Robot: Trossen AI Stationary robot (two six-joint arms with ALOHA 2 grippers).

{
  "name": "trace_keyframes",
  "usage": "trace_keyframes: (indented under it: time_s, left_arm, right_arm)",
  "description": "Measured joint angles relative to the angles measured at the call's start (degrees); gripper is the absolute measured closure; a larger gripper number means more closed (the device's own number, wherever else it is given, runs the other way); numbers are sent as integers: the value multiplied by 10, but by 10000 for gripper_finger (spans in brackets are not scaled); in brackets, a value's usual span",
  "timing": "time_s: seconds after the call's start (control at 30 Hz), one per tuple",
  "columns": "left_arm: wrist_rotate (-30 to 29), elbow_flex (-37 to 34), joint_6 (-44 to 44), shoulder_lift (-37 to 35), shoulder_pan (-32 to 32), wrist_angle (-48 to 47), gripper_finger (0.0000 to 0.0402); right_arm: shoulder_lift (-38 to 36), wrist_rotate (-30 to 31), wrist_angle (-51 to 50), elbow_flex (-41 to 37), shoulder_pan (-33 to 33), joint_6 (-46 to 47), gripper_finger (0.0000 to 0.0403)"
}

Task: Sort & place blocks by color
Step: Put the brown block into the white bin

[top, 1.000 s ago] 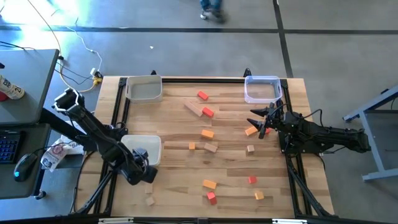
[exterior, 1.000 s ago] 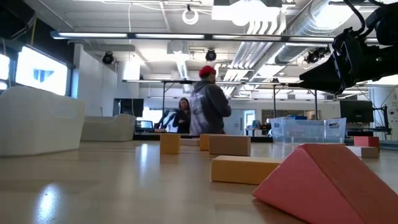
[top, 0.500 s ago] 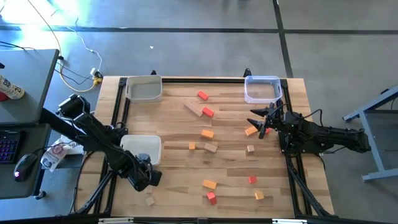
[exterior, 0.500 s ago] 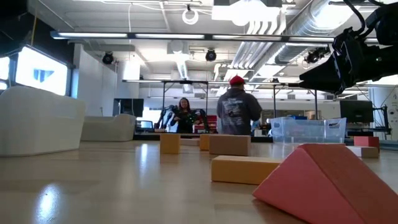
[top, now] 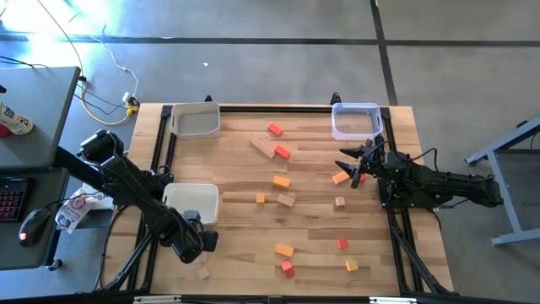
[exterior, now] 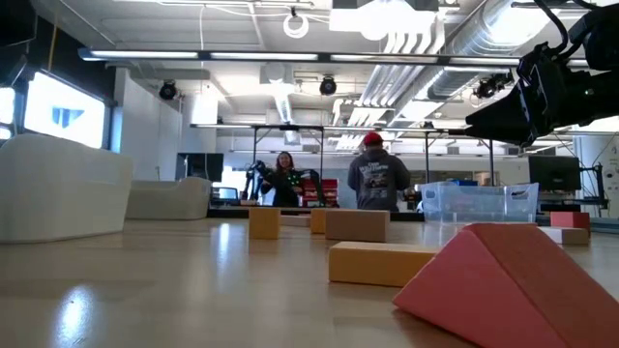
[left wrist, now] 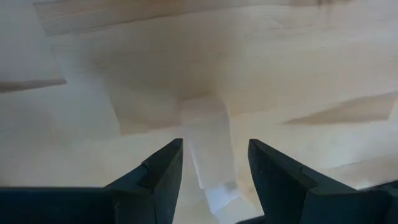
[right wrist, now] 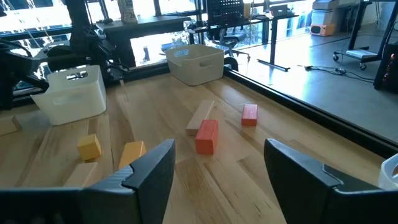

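Now my left claw (top: 192,242) hangs fingers apart over a plain wood block (left wrist: 208,146) at the table's (top: 312,228) near-left edge, straddling it to grip. My right claw (top: 353,165) waits spread beside an orange block (top: 340,177).

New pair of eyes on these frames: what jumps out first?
Red, orange and plain wooden blocks lie scattered across the light wood table, with a red wedge block looming in the low view. The left gripper is open around a plain light-wood block near the front-left white bin.
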Motion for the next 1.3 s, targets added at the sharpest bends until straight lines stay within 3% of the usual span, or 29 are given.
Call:
trace_keyframes:
  time_s: [0.83,1.3]
  left_arm:
    - [11,0,-28,60,-5,36,234]
    - [35,1,23,107,-3,42,242]
  right_arm:
    - [0,0,0,0,0,0,169]
    - [0,0,0,0,0,0,169]
